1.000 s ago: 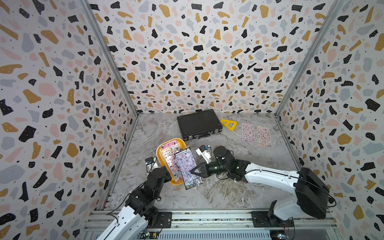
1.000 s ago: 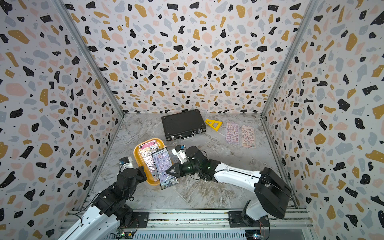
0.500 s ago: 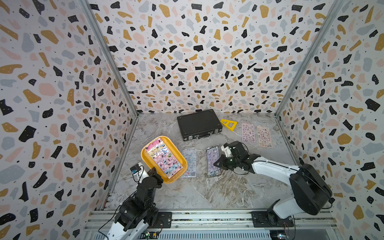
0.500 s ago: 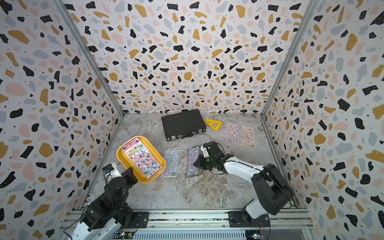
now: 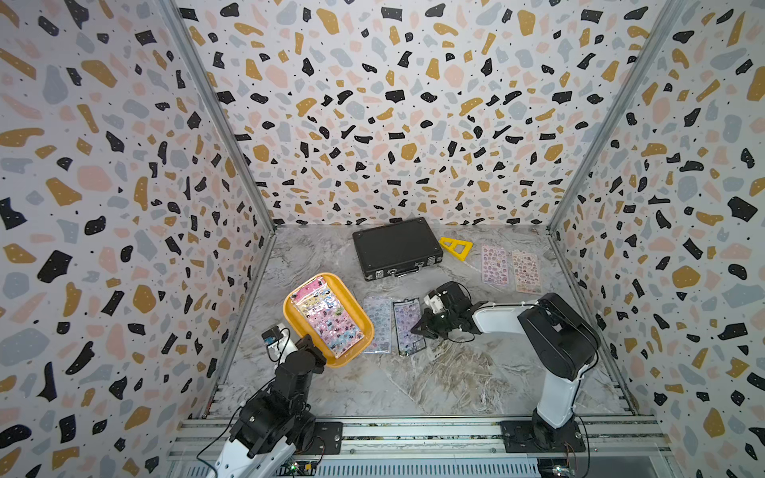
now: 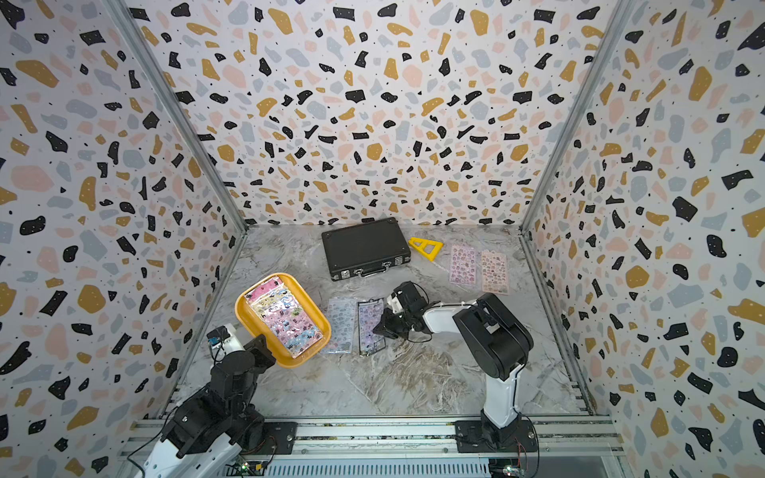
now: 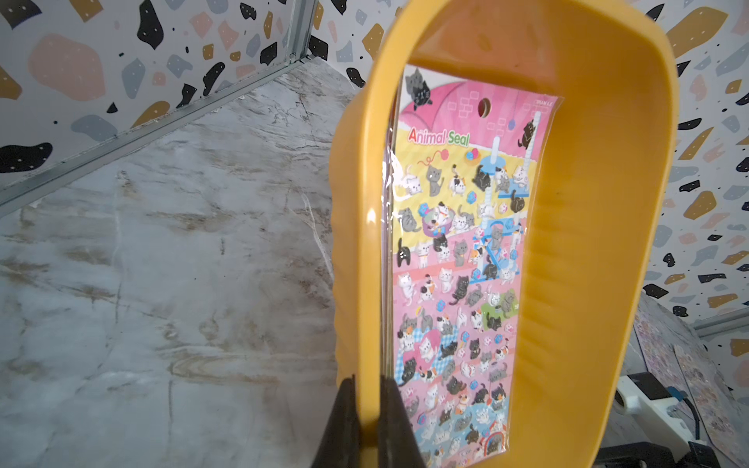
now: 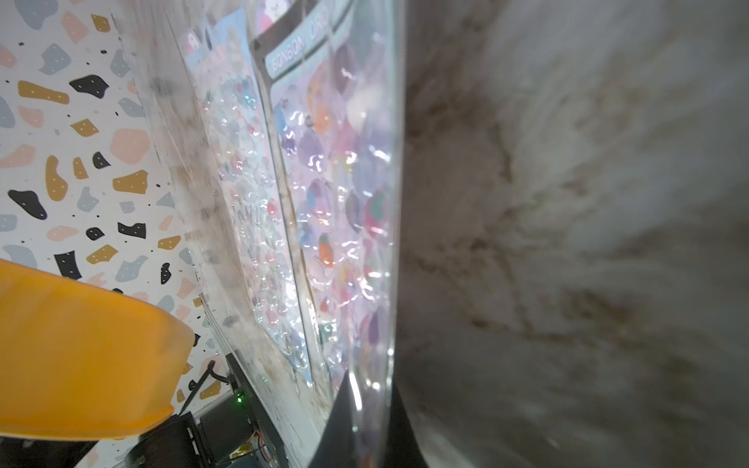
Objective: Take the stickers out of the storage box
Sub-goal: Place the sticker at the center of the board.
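**Left arm.** We find the left gripper [image 7: 367,391] at the near corner of the storage box [image 7: 587,202]. Its jaws are drawn narrow and clamp the box's rim, with one finger outside the wall and one inside. In both top views the box [image 5: 292,327] [image 6: 308,302] sits on the left part of the desk [image 5: 434,380], close to the left wall and in front of the black case [image 5: 395,246]. We cannot tell whether its base lies flat on the desk.

**Contents.** A stack of stickers [image 5: 327,316] [image 7: 458,263] lies lengthwise inside the box. The top sheet is pink with small cats and is headed "Animal Seal". It sits nearer the gripped wall than the opposite one.

**Right arm.** The right gripper [image 5: 416,329] [image 8: 360,409] is low over the desk. Its jaws are almost fully closed and pinch the long edge of the purple sheet [image 5: 407,327] [image 8: 344,202], which lies on the desk outside the box. A pale blue sheet [image 5: 377,325] [image 8: 243,162] lies flat just beside it, between the purple sheet and the box.

**Other items.** Two pink sheets [image 5: 494,265] [image 5: 525,271] lie side by side near the right wall, well apart from the box. A yellow triangle ruler [image 5: 455,248] lies just beside the right end of the closed case.
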`<state>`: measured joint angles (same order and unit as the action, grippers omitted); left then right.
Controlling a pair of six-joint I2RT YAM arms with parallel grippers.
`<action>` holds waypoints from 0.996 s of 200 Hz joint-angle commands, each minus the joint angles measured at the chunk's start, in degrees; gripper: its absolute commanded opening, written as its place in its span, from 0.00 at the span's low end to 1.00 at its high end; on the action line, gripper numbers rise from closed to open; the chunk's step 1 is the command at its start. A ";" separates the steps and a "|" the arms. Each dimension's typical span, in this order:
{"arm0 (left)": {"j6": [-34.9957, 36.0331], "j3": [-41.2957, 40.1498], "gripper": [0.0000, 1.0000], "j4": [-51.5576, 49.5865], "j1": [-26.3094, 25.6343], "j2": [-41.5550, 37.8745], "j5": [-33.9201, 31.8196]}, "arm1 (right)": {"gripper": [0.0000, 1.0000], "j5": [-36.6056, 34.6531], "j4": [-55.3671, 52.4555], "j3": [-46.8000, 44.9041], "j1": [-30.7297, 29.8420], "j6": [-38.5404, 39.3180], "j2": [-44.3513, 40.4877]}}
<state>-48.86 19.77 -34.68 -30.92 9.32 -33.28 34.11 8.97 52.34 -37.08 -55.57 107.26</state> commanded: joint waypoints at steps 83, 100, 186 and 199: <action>-0.08 1.06 0.00 4.18 -0.03 0.10 0.76 | 0.26 -7.97 1.31 -5.37 -1.06 -3.25 -2.66; -0.05 1.23 0.00 3.88 -0.07 0.06 0.68 | 0.31 -8.79 -0.54 -4.91 -1.06 -1.80 -2.85; -0.27 1.15 0.00 3.56 -0.02 -0.35 0.63 | 0.50 -16.41 -14.80 -1.97 -2.22 6.99 -5.81; -0.27 1.06 0.00 3.82 -0.02 -0.18 0.80 | 0.52 -17.96 -17.60 -0.68 -2.63 8.89 -5.75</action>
<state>-48.88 19.77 -34.68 -30.92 9.41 -32.03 23.42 4.45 50.46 -38.92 -51.70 101.47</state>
